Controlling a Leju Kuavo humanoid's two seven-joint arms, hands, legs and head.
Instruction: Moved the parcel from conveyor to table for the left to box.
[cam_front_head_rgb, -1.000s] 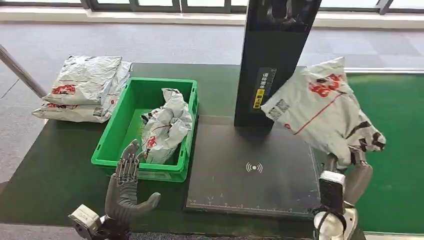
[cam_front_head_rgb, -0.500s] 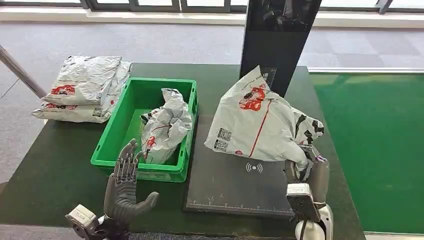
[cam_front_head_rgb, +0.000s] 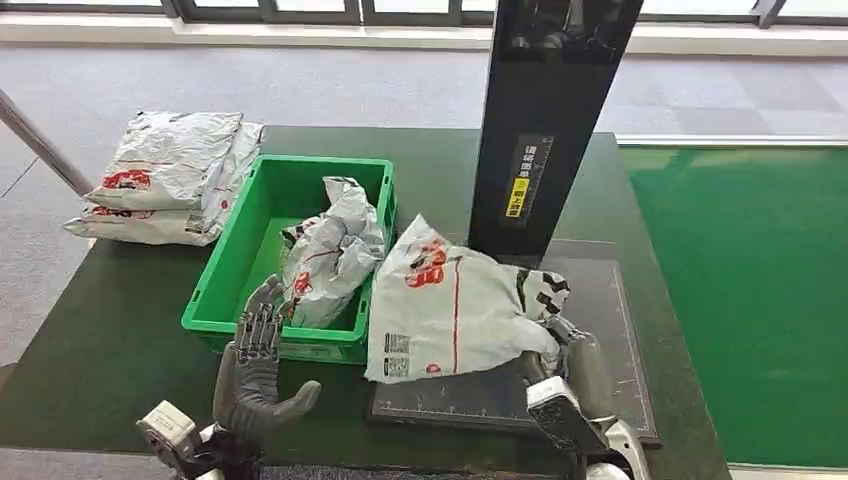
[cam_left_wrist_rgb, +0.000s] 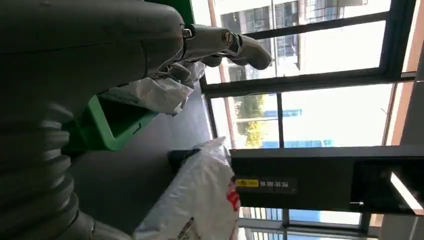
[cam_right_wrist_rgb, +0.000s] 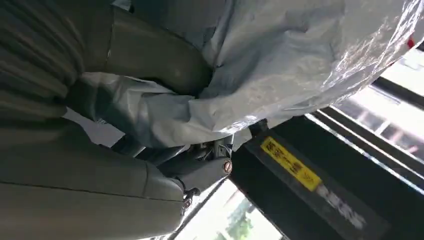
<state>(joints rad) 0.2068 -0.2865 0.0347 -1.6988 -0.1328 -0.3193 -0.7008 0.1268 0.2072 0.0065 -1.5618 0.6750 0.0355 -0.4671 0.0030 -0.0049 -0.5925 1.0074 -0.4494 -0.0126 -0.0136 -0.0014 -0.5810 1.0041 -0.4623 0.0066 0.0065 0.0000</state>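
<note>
Head view, parcel (cam_front_head_rgb: 455, 310): a grey-white mailer bag with red print, held in the air above the left part of the dark scanner pad (cam_front_head_rgb: 600, 300) on the table (cam_front_head_rgb: 110, 340), its left edge just beside the green bin (cam_front_head_rgb: 240, 230).
Right hand (cam_front_head_rgb: 570, 355): at the parcel's lower right corner, thumb and fingers closed on the crumpled plastic; the right wrist view shows the bag (cam_right_wrist_rgb: 280, 65) bunched against the thumb.
Left hand (cam_front_head_rgb: 255, 365): holds nothing, fingers spread and raised, in front of the bin's near wall.
Bin contents: one crumpled parcel (cam_front_head_rgb: 330, 250) inside, leaning toward the right wall.
Stack (cam_front_head_rgb: 170, 175): more mailer bags piled on the table, left of the bin.
Black post (cam_front_head_rgb: 545, 120): stands upright behind the pad, with a yellow label.
</note>
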